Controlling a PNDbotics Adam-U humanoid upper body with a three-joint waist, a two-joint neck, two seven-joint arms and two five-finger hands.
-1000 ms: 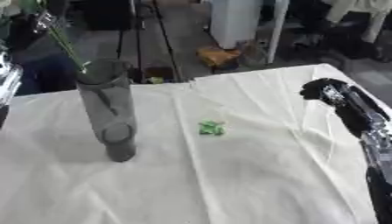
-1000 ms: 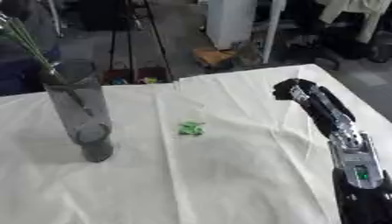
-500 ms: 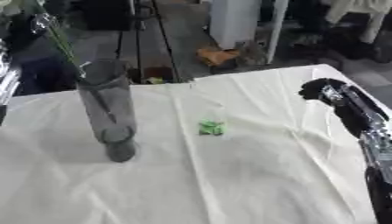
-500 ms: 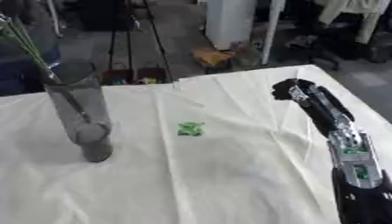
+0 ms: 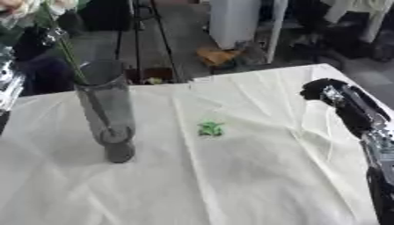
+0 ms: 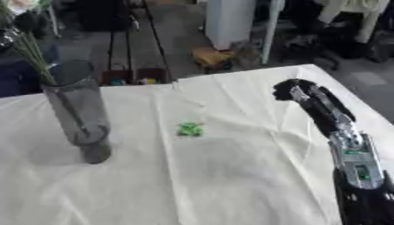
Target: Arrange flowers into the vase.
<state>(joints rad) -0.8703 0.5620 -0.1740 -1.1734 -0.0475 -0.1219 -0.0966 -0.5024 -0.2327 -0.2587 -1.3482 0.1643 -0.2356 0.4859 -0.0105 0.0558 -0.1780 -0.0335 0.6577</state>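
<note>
right hand (image 6: 296, 91): fingers curled, empty | left arm (image 5: 8, 88): at edge

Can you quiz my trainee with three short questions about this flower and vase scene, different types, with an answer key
1. True or false: the vase lies on its side.
2. What small item lies on the tablecloth right of the vase? A) green scrap B) red cup C) scissors
3. Fill in: the green stems go down into the ____.

Key: 1. False, it stands upright. 2. A, the green scrap. 3. vase.
</note>
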